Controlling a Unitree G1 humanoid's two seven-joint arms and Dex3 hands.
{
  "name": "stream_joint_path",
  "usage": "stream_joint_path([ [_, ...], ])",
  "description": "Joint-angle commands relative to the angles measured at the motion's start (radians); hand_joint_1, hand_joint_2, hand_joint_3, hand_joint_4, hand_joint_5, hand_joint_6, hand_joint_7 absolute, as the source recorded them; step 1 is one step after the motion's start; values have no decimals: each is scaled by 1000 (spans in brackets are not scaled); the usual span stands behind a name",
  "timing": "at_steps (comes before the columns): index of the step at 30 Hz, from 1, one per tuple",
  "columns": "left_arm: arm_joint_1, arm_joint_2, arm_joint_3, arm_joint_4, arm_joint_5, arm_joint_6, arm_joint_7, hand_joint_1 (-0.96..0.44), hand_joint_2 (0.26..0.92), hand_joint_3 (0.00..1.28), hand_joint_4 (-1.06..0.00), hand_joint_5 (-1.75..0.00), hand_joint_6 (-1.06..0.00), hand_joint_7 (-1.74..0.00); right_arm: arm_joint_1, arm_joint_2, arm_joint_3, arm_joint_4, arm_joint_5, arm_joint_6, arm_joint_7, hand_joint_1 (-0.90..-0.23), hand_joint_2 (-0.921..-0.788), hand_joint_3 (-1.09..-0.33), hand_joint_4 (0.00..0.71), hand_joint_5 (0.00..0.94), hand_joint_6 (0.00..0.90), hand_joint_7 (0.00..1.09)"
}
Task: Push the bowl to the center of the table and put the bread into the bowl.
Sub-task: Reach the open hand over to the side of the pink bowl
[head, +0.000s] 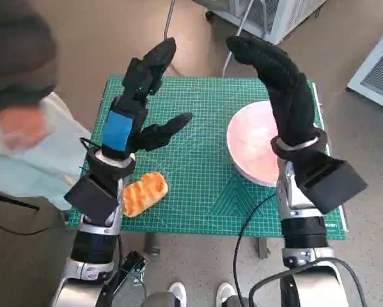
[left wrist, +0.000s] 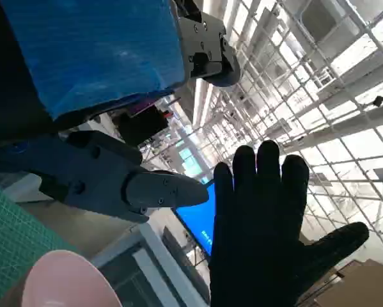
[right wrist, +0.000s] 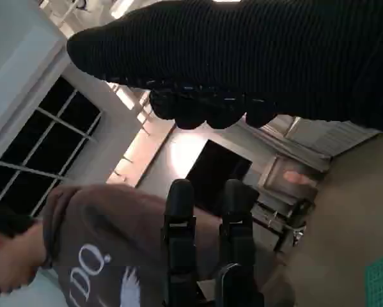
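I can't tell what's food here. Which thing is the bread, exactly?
Look at the green mat covering the small table. Near its front edge, beside the left hand's forearm, lies the bread: a small golden, ridged loaf. The only other item, the bowl, is pink and round.

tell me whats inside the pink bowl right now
Nothing shows inside the pink bowl: its visible inside is bare. The right hand and forearm hang over its right part and cover it. The bread lies on the green mat.

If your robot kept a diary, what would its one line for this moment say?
bowl: right side of mat, off center | bread: on mat, by left forearm, not in bowl | left hand: raised, holding nothing | right hand: raised over bowl, holding nothing
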Motion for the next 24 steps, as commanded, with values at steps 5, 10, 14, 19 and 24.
stream_joint_path([
  [5,14,10,3,-12,-3,-8,-2,-438,921,257,-250,0,-108,-504,19,5,2,25,-1,-6,3,-677,-921,-817,234,0,-1,657],
  [10,17,10,2,-16,2,-7,0,-434,921,257,-250,0,-109,-504,22,5,3,22,2,-5,5,-677,-921,-816,234,0,-1,655],
  [14,19,11,1,-16,2,-8,0,-436,921,262,-250,0,-109,-503,24,5,4,21,3,-5,7,-675,-921,-818,233,0,-1,654],
  [19,22,10,0,-18,2,-6,1,-437,921,267,-250,0,-109,-503,27,3,3,22,6,-6,11,-672,-921,-819,232,0,-1,652],
  [24,26,7,-1,-19,1,-5,2,-437,921,269,-250,0,-109,-502,33,-2,-1,23,12,-7,17,-669,-921,-819,233,0,-1,652],
])
